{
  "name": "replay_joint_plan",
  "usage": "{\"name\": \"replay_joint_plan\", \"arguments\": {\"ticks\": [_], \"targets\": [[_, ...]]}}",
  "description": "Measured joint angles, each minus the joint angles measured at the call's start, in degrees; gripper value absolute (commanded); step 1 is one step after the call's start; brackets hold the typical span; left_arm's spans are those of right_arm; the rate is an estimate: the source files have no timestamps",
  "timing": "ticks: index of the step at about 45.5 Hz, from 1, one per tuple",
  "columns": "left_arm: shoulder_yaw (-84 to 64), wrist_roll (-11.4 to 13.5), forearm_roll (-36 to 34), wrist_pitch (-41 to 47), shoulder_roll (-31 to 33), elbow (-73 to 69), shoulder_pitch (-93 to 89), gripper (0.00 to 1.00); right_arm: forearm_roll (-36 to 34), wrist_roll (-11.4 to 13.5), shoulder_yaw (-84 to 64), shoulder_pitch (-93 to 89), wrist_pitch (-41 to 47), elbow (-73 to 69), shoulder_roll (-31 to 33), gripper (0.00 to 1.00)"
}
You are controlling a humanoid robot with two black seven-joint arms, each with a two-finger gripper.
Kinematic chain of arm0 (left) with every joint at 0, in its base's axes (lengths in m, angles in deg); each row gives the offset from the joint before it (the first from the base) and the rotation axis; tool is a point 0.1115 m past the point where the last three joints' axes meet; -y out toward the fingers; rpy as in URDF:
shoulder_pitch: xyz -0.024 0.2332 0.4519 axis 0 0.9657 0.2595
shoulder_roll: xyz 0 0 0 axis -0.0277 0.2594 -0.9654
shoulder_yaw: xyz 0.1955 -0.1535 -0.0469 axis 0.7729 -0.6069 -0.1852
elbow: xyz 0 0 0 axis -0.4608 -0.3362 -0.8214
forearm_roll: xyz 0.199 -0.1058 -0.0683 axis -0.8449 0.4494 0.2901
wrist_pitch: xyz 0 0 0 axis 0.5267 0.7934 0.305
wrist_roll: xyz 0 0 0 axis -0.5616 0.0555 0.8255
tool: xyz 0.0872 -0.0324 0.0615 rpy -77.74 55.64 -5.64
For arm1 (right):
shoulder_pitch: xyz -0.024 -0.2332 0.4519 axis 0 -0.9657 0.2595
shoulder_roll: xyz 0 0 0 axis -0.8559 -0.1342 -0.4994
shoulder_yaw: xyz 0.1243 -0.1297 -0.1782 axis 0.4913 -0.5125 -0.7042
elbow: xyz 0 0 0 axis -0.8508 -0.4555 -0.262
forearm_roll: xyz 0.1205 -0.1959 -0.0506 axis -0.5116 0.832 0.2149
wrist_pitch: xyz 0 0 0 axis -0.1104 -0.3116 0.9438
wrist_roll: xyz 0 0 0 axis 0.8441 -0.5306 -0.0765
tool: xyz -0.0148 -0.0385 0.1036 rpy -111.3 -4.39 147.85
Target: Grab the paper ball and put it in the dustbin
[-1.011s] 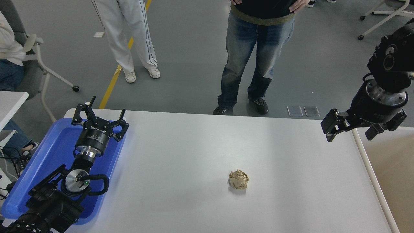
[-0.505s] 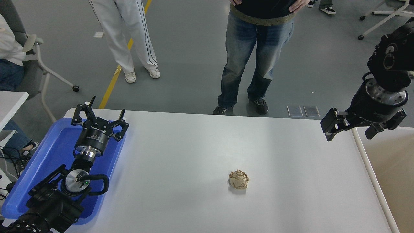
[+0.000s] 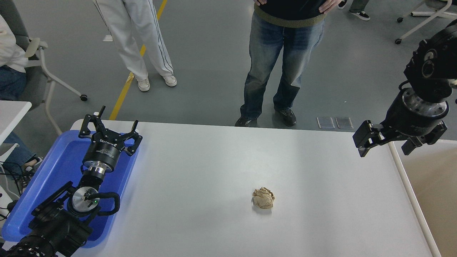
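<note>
Crumpled tan paper ball (image 3: pixel 264 198) lies on smooth white table (image 3: pixel 214 171); right gripper (image 3: pixel 385 147) and left gripper (image 3: pixel 109 125) jaws wide.

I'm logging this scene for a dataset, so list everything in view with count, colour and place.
paper ball: 1, tan-brown, on the table right of centre, touching nothing
dustbin: 1, beige inside with white rim, against the table's right edge
table: 1, white, filling the lower picture
tray: 1, blue, at the table's left end
people: 3 standing beyond the far edge, one in white trousers, one in blue jeans, one mostly out of view at the top right; a fourth seated at far left
office chairs: 2, white bases, top right and far left
left gripper: black, open, parked over the tray
right gripper: black, open, raised over the table's right end by the dustbin
</note>
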Motion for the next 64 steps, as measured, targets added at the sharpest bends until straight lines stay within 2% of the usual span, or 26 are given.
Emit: {"name": "replay_joint_plan", "arguments": {"ticks": [24, 41, 64], "targets": [[0.00, 0.00, 0.00, 0.00, 0.02, 0.00, 0.00, 1.00, -0.03, 0.01, 3.96, -1.68, 0.00, 0.49, 0.23, 1.00], [0.00, 0.00, 0.00, 0.00, 0.02, 0.00, 0.00, 1.00, -0.95, 0.00, 9.81, -8.11, -0.09, 1.35, -1.87, 1.00], [0.00, 0.00, -0.03, 0.00, 0.00, 0.00, 0.00, 1.00, -1.14, 0.00, 13.84, -19.27, -20.34, 2.94, -4.96, 1.00]]}}
